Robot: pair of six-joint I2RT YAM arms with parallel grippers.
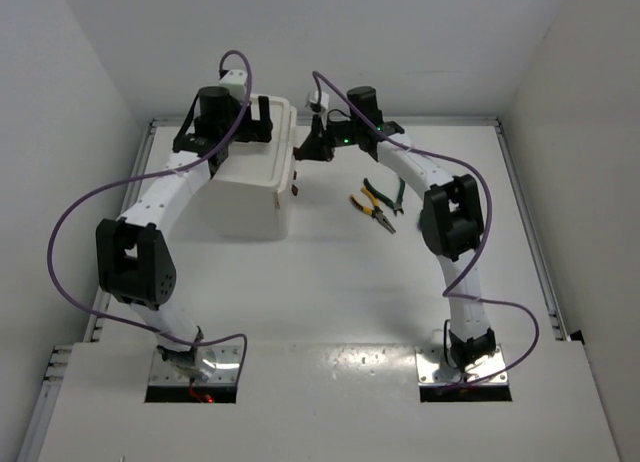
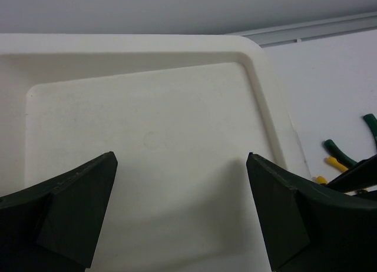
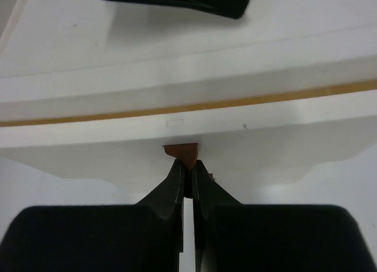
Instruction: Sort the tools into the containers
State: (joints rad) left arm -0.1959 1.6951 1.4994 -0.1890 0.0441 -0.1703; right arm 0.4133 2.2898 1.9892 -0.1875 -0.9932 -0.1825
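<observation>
Pinching the knob (image 3: 181,149), right hand (image 3: 187,169) clenched; left hand (image 2: 181,160) released above tray rim (image 2: 259,78).

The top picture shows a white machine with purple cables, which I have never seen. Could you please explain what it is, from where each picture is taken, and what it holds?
It is a robot: two white arms bolted to a table. The top picture looks down from above and behind them; the other two come from a camera on each wrist. Each arm ends in a two-finger hand. The left hand is open and empty, above the shallow top tray of a white drawer unit. The right hand is closed on a small dark-red knob on that unit's front. On the table beside the unit lie green-handled pliers and yellow-handled pliers, untouched.
</observation>
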